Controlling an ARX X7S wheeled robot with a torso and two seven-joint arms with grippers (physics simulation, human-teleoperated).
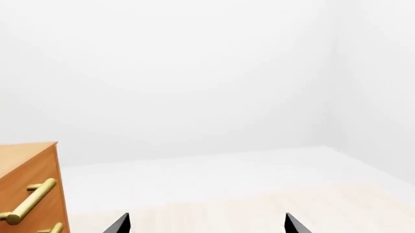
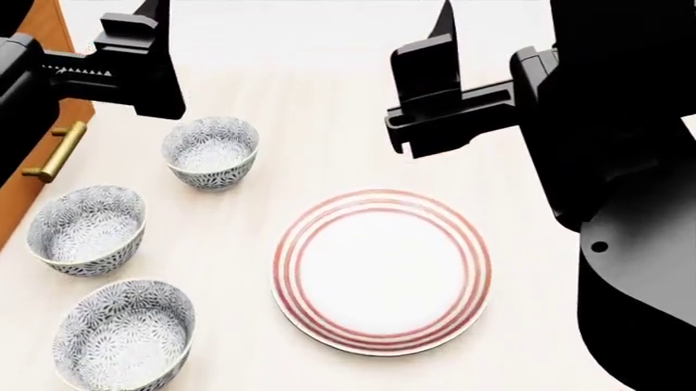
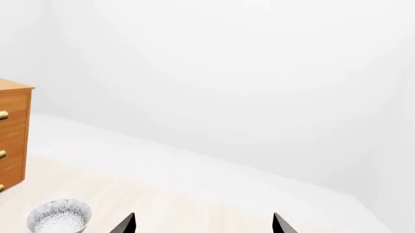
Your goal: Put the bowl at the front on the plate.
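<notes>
Bowl [image 2: 123, 336] targeted by the task sits nearest the robot, at roughly 8 o'clock in the head view, upright on the pale table [image 2: 544, 342], untouched. Just beyond it in the same column is a second matching bowl [image 2: 86, 228], then a third bowl [image 2: 211, 151] farther out at about 10 o'clock; all three stand apart from each other. Plate [image 2: 381, 271] with the red rings lies flat near centre, at the front bowl's 2 o'clock, close but not touching, nothing on it.

Left gripper [image 1: 206, 225] hangs above the far-left part of the table, past the third bowl; wrist view shows its two dark fingertips [image 1: 120, 224] spread wide with nothing between them. Right gripper [image 3: 203, 224] hovers at about 1 o'clock above the plate's far side; fingertips [image 3: 124, 224] likewise spread, holding nothing. The right wrist view catches the third bowl beside one tip.

Wooden drawer unit [image 2: 49, 155] with brass handles [image 2: 57, 151] stands at the table's left edge, 9–10 o'clock. White wall [image 1: 194, 73] behind.
</notes>
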